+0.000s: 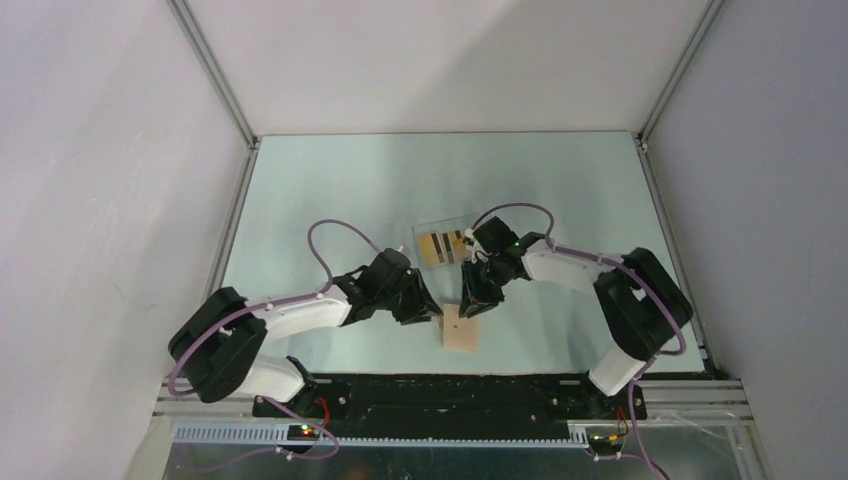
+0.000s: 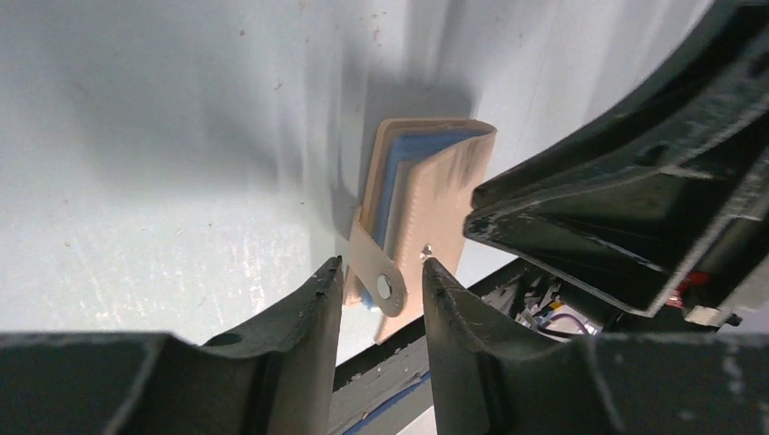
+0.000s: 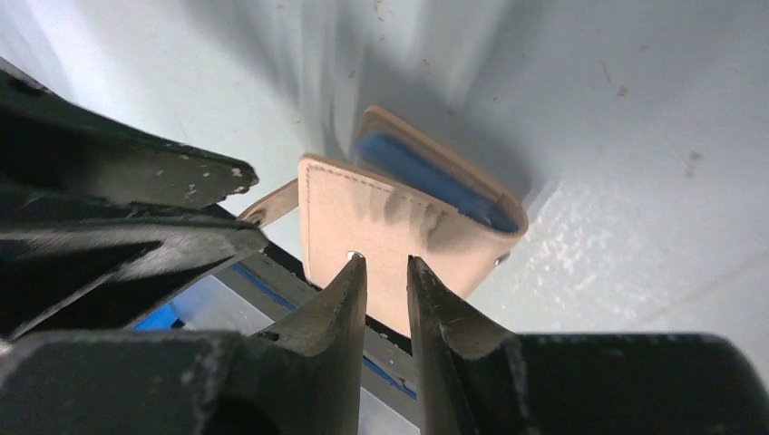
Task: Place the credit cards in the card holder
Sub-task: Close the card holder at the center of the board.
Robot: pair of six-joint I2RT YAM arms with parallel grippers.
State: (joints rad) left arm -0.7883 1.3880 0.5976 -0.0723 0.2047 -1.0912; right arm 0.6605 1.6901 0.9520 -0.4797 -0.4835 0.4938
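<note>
The card holder [image 1: 462, 330], a tan wallet with blue inner panels, lies near the table's front edge with its top flap raised. It shows in the left wrist view [image 2: 435, 195] and in the right wrist view [image 3: 363, 227]. My left gripper [image 1: 432, 312] is open at the wallet's left. The wallet's snap strap [image 2: 385, 283] hangs in the gap between its fingers [image 2: 381, 265] without being pinched. My right gripper [image 1: 470, 305] stands over the flap, jaws a narrow gap apart [image 3: 383, 263], with nothing between them. The orange-yellow credit cards [image 1: 440, 248] lie farther back.
The cards rest in a clear plastic tray [image 1: 432, 226] behind the two grippers. The black front rail [image 1: 450, 385] runs just below the wallet. White walls with metal frame posts close in the table on three sides.
</note>
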